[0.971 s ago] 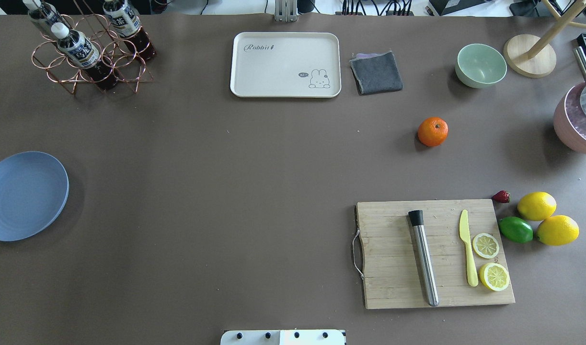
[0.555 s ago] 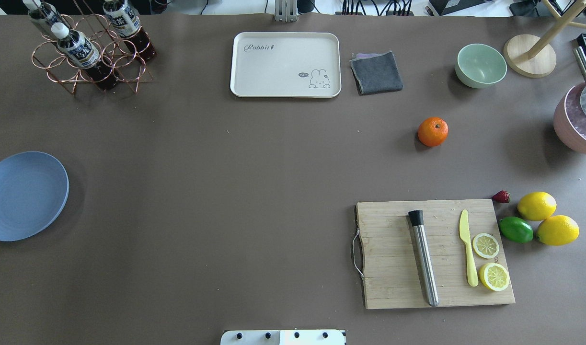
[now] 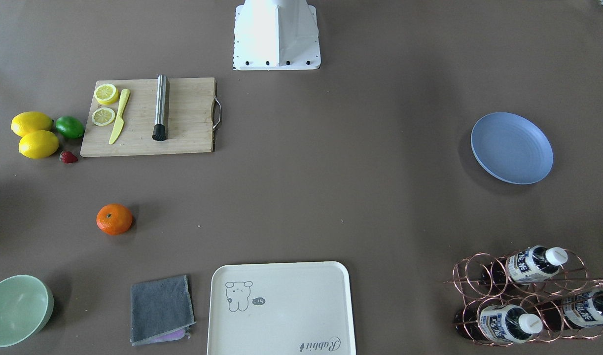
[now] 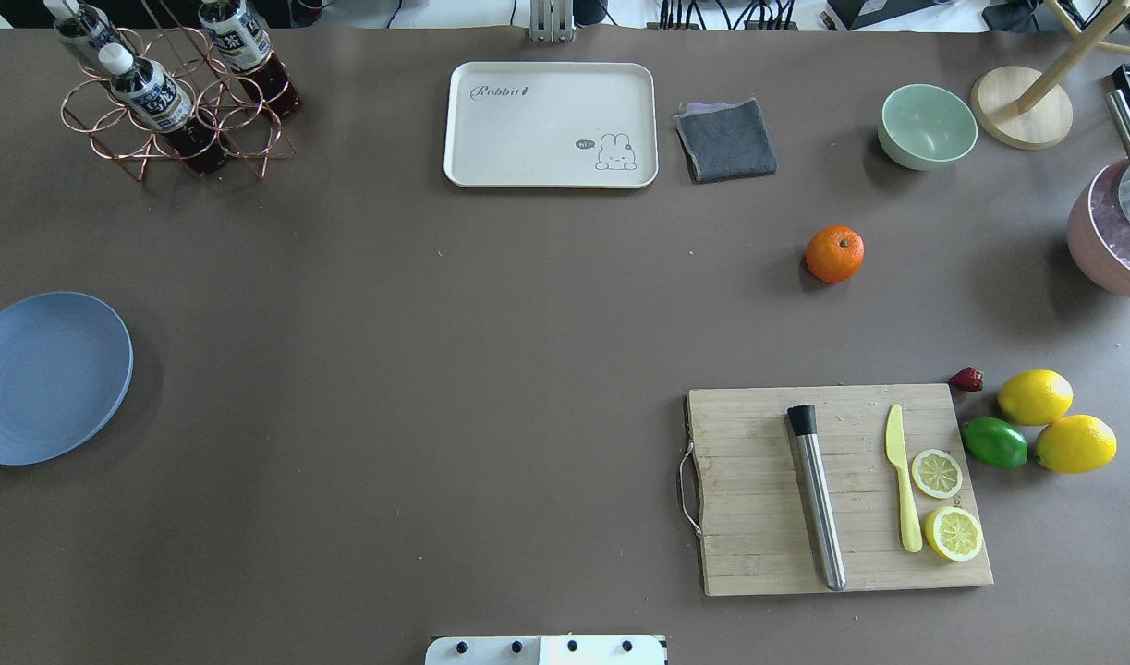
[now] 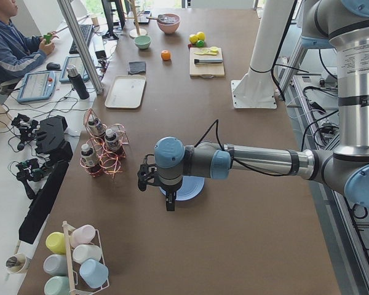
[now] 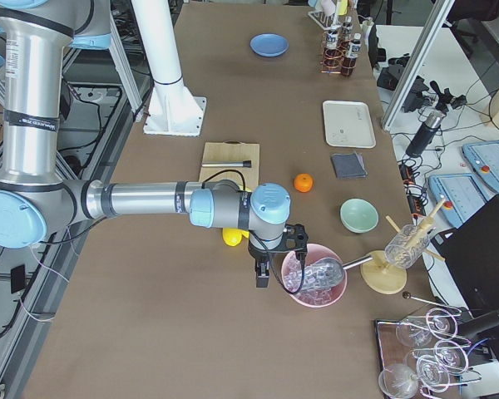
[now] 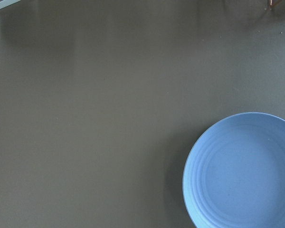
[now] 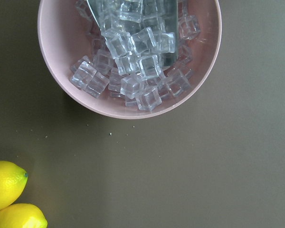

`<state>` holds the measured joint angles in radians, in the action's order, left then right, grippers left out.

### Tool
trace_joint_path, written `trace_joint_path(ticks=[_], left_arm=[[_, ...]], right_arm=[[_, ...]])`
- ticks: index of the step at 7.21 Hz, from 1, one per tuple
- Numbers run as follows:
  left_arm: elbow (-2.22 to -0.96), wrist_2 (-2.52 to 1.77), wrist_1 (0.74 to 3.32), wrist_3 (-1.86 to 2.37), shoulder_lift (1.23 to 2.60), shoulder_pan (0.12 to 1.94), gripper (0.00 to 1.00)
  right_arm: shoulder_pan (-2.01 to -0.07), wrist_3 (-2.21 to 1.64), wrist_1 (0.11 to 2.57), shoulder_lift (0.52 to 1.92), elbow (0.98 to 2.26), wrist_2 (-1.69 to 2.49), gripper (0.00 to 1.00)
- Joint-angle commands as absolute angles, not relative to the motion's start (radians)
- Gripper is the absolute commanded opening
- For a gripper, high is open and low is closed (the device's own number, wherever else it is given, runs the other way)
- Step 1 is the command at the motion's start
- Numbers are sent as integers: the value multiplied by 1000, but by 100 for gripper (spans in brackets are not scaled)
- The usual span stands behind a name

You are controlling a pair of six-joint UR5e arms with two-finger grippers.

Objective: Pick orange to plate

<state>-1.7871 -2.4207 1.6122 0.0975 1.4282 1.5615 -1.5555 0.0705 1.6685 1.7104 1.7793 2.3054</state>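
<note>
- The orange (image 4: 834,254) sits alone on the bare brown table, on the robot's right half. It lies between the mint-green bowl (image 4: 928,126) and the cutting board (image 4: 759,499) and touches neither.
- The plate (image 4: 52,379) lies well apart from it, on the table's left half.
- The right gripper (image 6: 262,281) hangs near the pink ice bowl (image 8: 54,52), and the left gripper (image 5: 170,206) hangs near the plate. Only the side views show them, so I cannot tell whether their fingers are parted or closed.
- The fruit looks light, firm and round. Its dimpled skin should give fair grip, but it may roll if nudged.
- The best hold is probably from above, straddling its widest middle and closing gently.
</note>
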Motion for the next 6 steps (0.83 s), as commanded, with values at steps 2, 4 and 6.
trace_joint_path(ticks=[2,4,6], left_arm=[[-1789,-2428,1758,103,1430,1562,98],[-1772,-2427,1964,104,1416,1563,98],[-1758,-2418,2028,100,1433,1557,98]], right_arm=[[-1555,69,1667,1704,1779,2307,100],[-1555,60,1547,1703,1773,2350,100],[-1545,38,1528,1695,1773,2371,100]])
